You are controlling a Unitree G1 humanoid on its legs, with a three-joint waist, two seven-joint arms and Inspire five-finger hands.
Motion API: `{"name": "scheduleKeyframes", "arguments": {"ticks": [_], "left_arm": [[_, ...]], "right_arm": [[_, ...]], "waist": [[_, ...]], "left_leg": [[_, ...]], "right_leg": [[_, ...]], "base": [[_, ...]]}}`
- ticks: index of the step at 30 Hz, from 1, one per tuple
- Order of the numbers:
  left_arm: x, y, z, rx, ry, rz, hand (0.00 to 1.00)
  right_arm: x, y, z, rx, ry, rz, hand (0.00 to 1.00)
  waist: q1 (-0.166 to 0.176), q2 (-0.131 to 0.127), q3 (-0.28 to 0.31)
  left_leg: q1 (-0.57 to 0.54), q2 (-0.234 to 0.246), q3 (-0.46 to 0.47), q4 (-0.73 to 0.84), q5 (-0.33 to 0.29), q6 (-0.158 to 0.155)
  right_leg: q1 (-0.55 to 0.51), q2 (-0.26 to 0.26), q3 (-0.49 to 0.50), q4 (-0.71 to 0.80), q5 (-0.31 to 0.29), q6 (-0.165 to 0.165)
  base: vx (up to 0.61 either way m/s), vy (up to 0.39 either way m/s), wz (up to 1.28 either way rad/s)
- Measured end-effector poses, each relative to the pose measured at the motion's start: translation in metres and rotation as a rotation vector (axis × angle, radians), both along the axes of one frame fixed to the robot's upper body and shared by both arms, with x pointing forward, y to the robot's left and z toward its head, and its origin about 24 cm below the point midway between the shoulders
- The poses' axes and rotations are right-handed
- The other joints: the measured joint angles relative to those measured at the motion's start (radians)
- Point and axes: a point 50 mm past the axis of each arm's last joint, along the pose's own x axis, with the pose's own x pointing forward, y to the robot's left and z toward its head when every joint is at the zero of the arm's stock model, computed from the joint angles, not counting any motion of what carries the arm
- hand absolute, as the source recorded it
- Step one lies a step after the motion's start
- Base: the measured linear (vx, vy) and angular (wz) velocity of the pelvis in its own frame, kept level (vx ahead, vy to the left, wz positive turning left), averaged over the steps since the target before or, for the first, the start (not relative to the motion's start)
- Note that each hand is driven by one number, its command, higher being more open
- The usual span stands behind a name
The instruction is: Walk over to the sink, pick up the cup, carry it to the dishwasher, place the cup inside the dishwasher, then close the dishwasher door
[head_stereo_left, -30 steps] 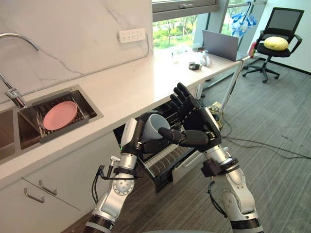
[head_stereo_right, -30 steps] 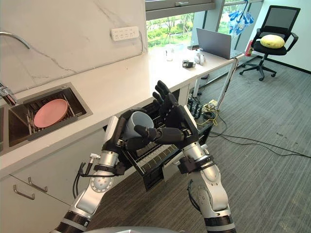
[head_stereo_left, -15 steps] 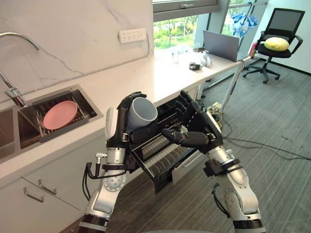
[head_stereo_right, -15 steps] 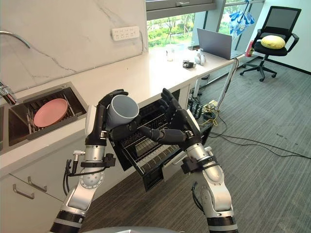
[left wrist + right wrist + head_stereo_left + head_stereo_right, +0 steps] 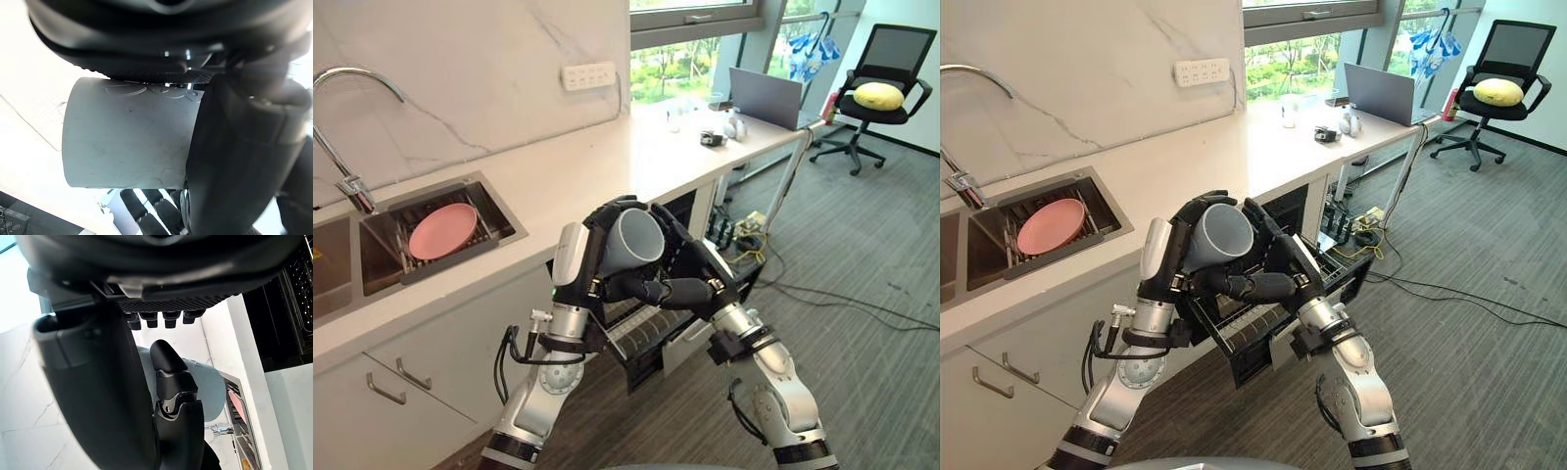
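Observation:
The grey cup [image 5: 634,238] lies on its side in my left hand [image 5: 574,258], mouth facing right, with the fingers curled over its top and round its wall [image 5: 127,132]. I hold it at counter height, above the pulled-out dishwasher rack [image 5: 644,329]. My right hand [image 5: 697,278] is close against the cup from the right. Its fingers stand straight beside the rim and its thumb [image 5: 1246,286] reaches under the cup. In the right wrist view the cup [image 5: 209,387] shows just past that thumb.
The dishwasher stands open under the white counter [image 5: 558,171], with its front panel [image 5: 1255,360] jutting into the carpeted floor space. A pink plate [image 5: 441,230] lies in the sink by the faucet [image 5: 350,186]. A laptop [image 5: 766,97] and an office chair [image 5: 886,93] are at the far right.
My left hand first lifted the cup up and left, then brought it back right. The right hand has moved in against the cup, thumb underneath.

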Motion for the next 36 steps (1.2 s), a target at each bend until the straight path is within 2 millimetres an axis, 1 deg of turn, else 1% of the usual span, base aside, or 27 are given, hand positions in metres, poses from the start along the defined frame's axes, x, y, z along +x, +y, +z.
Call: {"name": "scheduleKeyframes", "arguments": {"ticks": [4,6,8,14,28,29,36], "left_arm": [[-0.001,-0.003,-0.001,0.001,0.003,-0.015,0.0],[-0.003,-0.009,-0.001,0.006,0.007,-0.05,0.0],[-0.003,-0.01,-0.001,0.006,0.008,-0.056,0.0],[-0.003,-0.01,0.0,0.004,0.002,-0.056,0.0],[-0.005,-0.006,0.017,0.005,-0.073,-0.06,0.0],[-0.006,-0.006,0.02,0.007,-0.088,-0.063,0.0],[-0.007,-0.006,0.033,0.012,-0.138,-0.101,0.0]], "right_arm": [[0.003,0.0,0.003,0.011,-0.001,-0.021,1.0],[0.006,0.0,0.005,0.021,0.0,-0.043,1.0],[0.007,-0.001,0.003,0.038,0.012,-0.044,1.0],[0.008,-0.001,0.0,0.051,0.029,-0.046,1.0],[0.014,0.005,0.009,0.051,-0.006,0.005,1.0],[0.014,0.005,0.011,0.056,-0.014,0.013,0.0],[0.012,0.006,0.02,0.095,-0.054,0.021,0.0]], "waist": [[0.0,0.0,-0.001],[0.001,0.0,-0.001],[0.001,0.0,-0.001],[0.004,0.0,-0.002],[0.012,0.001,-0.003],[0.012,0.001,-0.003],[0.02,0.0,-0.003]], "left_leg": [[0.0,0.0,-0.001,0.0,0.003,0.001],[-0.001,0.0,-0.002,0.0,0.003,0.002],[-0.002,0.001,-0.002,0.0,0.003,0.002],[-0.006,0.002,-0.004,0.0,0.004,0.001],[-0.016,0.002,-0.024,0.0,0.01,0.0],[-0.02,0.001,-0.03,0.0,0.01,0.0],[-0.028,-0.001,-0.048,0.0,0.015,0.001]], "right_leg": [[0.0,0.0,0.0,0.0,0.001,-0.001],[0.0,0.0,-0.001,0.0,0.001,-0.002],[0.0,0.001,-0.003,0.0,0.001,-0.002],[0.0,0.002,-0.012,-0.003,0.003,-0.003],[0.006,0.003,-0.033,-0.004,0.002,-0.004],[0.005,0.003,-0.039,-0.004,0.002,-0.004],[0.01,0.003,-0.051,-0.005,0.002,-0.004]], "base": [[0.0,0.0,0.0],[0.0,0.0,0.0],[0.0,0.0,0.0],[0.01,-0.004,0.01],[0.0,-0.01,0.04],[-0.01,-0.008,0.1],[0.0,-0.009,0.08]]}}
